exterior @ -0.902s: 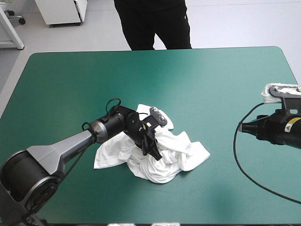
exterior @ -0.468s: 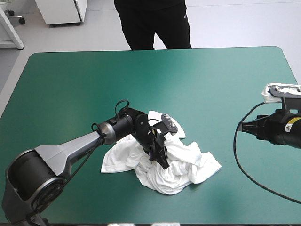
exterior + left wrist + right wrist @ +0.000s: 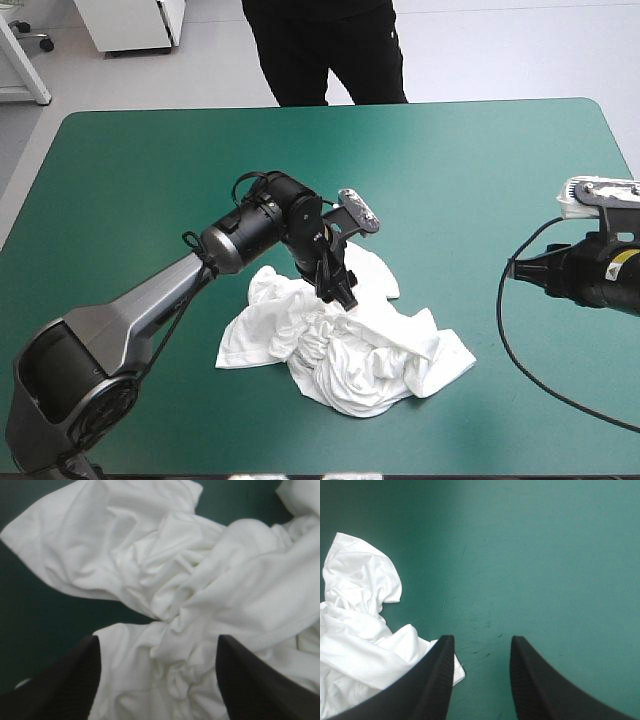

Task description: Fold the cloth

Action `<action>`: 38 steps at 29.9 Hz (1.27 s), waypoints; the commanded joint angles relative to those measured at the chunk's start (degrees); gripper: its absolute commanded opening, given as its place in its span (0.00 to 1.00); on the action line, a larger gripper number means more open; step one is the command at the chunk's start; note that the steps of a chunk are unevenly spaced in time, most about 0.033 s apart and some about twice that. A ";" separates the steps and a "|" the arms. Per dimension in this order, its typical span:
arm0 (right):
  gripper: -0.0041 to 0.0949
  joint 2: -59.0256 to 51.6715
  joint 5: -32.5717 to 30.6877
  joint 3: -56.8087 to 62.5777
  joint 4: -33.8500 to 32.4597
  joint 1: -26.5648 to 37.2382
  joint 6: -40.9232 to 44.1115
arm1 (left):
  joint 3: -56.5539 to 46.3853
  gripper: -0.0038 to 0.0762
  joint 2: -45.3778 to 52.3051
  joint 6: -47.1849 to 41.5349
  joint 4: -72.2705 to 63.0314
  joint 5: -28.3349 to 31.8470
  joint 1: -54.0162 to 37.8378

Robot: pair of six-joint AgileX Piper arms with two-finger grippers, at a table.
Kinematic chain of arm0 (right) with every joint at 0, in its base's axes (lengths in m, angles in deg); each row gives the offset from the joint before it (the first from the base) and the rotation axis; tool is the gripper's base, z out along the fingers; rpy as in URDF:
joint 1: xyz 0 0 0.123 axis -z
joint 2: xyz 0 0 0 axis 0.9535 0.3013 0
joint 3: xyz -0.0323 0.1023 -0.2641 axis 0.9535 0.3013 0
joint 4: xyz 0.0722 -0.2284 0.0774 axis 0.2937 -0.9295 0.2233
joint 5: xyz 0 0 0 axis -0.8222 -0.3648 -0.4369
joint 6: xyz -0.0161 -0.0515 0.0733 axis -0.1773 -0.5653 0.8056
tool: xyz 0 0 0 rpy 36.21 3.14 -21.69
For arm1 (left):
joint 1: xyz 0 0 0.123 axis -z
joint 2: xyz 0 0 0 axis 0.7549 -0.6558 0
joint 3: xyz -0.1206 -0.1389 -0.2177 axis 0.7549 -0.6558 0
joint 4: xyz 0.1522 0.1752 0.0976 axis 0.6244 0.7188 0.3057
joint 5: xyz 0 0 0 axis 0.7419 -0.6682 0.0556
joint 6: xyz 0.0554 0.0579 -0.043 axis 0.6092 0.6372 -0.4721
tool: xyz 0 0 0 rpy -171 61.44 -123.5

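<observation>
Left claw point(image 3: 157, 639) spread, right claw point(image 3: 482, 638) parted

The white short-sleeved T-shirt point(image 3: 350, 350) is thin, soft cloth, matt and heavily creased. The left wrist view shows a stitched hem along one edge. The teal-green table cover point(image 3: 150, 180) is smooth with a dull, soft sheen, and the right wrist view shows faint dark scuffs and fine scratches on it. The black tapered fingers point(image 3: 432, 680) of the right gripper point(image 3: 482, 639) are matt and finely ribbed, like rubber or moulded plastic. The left arm's grey shell point(image 3: 130, 320) is smooth with a satin finish.
</observation>
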 commanded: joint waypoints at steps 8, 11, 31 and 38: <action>0.39 -0.32 0.08 -1.43 -0.41 0.25 0.76 | -2.54 0.60 14.17 -12.35 1.10 -4.19 -13.28; 0.39 -0.32 0.08 -1.43 -0.41 0.25 0.86 | -5.55 0.60 18.20 -16.51 4.19 -4.19 -16.19; 0.39 -0.32 0.08 -1.43 1.11 0.25 1.10 | -40.08 0.60 29.25 -24.03 0.30 9.10 -17.19; 0.39 -0.32 0.08 -1.43 1.27 0.25 1.10 | -42.05 0.60 26.58 -24.03 0.30 12.14 -17.19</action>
